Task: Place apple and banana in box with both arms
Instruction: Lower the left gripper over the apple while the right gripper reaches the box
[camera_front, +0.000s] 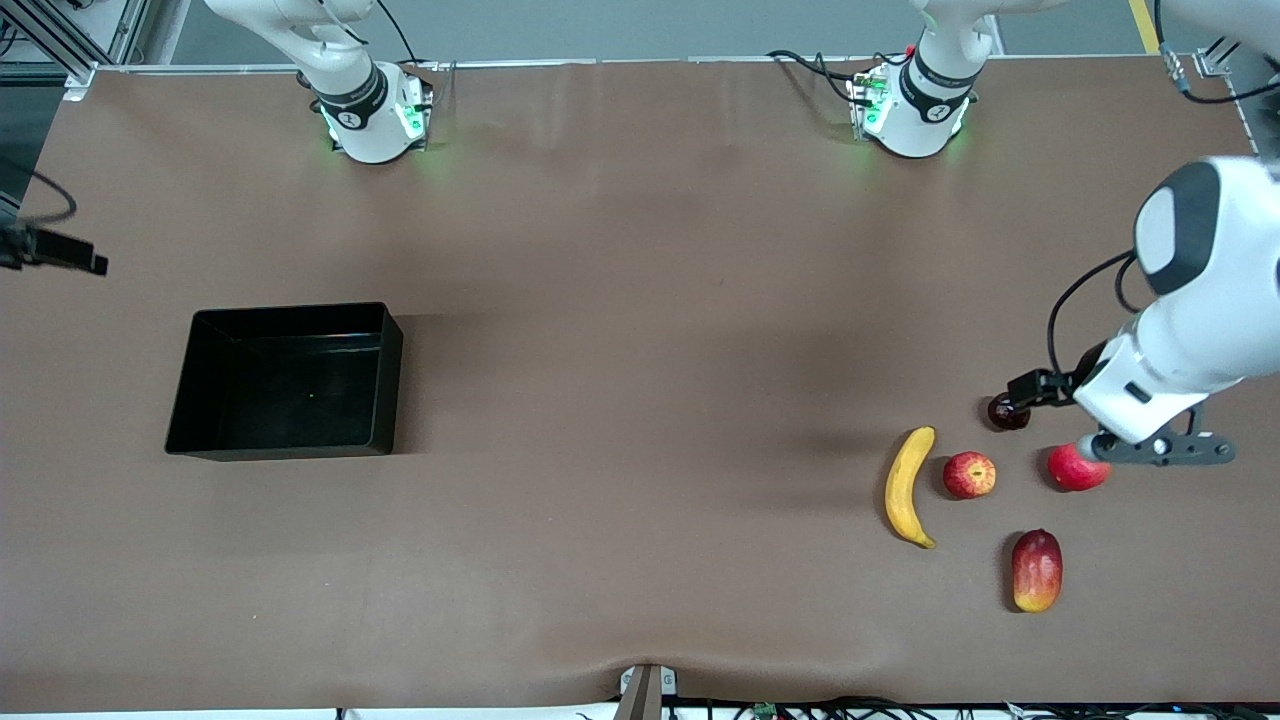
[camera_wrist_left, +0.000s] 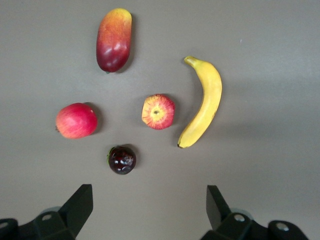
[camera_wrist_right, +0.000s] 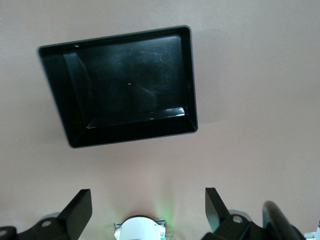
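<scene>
The apple (camera_front: 969, 475) (camera_wrist_left: 158, 112), red with yellow streaks, lies on the table toward the left arm's end. The yellow banana (camera_front: 908, 487) (camera_wrist_left: 202, 102) lies right beside it, on the side toward the box. The black box (camera_front: 290, 311) (camera_wrist_right: 115, 36) stands with nothing in it toward the right arm's end. My left gripper (camera_front: 1165, 450) (camera_wrist_left: 150, 210) hangs open above the group of fruits, holding nothing. My right gripper (camera_wrist_right: 148, 210) shows at the left edge of the front view. It is open and holds nothing, high above the table between its own base and the box.
A plain red round fruit (camera_front: 1075, 468) (camera_wrist_left: 76, 120), a dark plum (camera_front: 1008, 412) (camera_wrist_left: 122, 160) and an oblong red-yellow mango (camera_front: 1037, 570) (camera_wrist_left: 114, 40) lie around the apple. The right arm's base (camera_wrist_right: 140, 229) shows under its gripper.
</scene>
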